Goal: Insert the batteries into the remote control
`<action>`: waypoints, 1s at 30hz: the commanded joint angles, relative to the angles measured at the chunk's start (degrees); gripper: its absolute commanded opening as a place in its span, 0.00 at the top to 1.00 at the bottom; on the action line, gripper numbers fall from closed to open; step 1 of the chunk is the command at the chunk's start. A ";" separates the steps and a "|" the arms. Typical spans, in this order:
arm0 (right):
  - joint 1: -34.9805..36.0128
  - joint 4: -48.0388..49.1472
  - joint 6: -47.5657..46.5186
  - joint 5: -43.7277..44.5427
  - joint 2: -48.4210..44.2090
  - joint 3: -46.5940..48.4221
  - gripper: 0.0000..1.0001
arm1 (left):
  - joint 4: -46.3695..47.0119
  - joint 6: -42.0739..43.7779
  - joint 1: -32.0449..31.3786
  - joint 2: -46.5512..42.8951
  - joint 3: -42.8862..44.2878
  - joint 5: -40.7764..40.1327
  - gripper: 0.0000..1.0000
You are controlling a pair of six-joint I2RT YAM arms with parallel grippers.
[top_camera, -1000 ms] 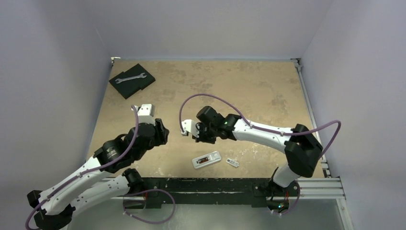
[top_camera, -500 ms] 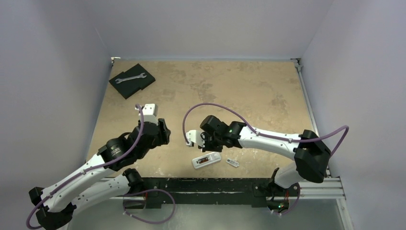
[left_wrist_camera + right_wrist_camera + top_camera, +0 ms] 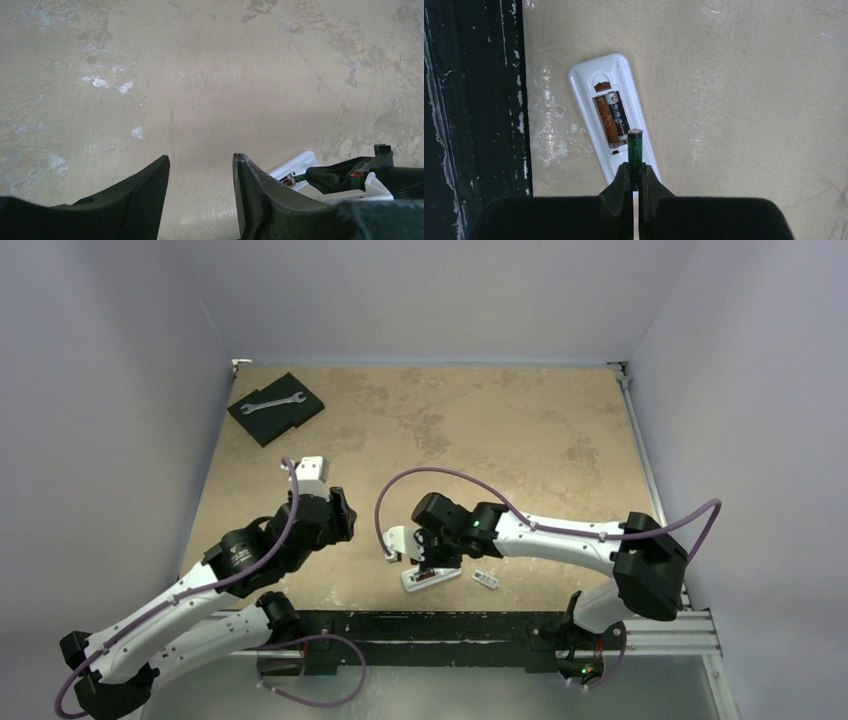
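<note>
The remote control (image 3: 586, 95) lay back-up on the surface (image 3: 749, 100), 1 battery (image 3: 620, 117) seated in its bay (image 3: 606, 122); the right pincer (image 3: 634, 175) clamped the 2nd battery (image 3: 634, 145) just above. The left pincer (image 3: 200, 192) gaped, empty.

In the top view we get bright, even light, probably from overhead, since the arms (image 3: 560, 530) drop only short, soft shadows on the table (image 3: 450, 420). Focus holds across the frame, though small things near the front edge look coarse. In the left wrist view the surface is crisp, with a broad soft shadow ahead of the left fingers (image 3: 145, 200), which are dark and slightly soft. In the right wrist view the remote (image 3: 611, 67) is near white-out yet sharp. The battery (image 3: 634, 147) carries a small glint at its tip, the right fingers (image 3: 619, 192) are a black blur, and the black edge (image 3: 474, 100) is underexposed.
</note>
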 commanded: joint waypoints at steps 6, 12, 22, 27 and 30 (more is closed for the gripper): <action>1.68 -0.05 -1.67 -3.24 2.14 0.47 0.99 | 1.57 -0.15 -0.27 -0.44 -0.34 -0.63 0.51; 2.15 -0.37 -2.36 -3.69 3.43 0.82 0.96 | 1.53 -0.19 -0.28 -0.62 -0.37 -0.74 0.51; 2.52 0.02 -2.94 -2.93 5.22 1.84 0.90 | 1.51 -0.14 -0.28 -0.61 -0.34 -0.82 0.50; 2.61 0.11 -3.07 -2.57 5.65 2.06 0.86 | 1.57 -0.14 -0.29 -0.53 -0.33 -0.78 0.50; 2.67 0.47 -3.07 -2.30 5.74 1.99 0.83 | 1.59 -0.15 -0.26 -0.45 -0.35 -0.83 0.50</action>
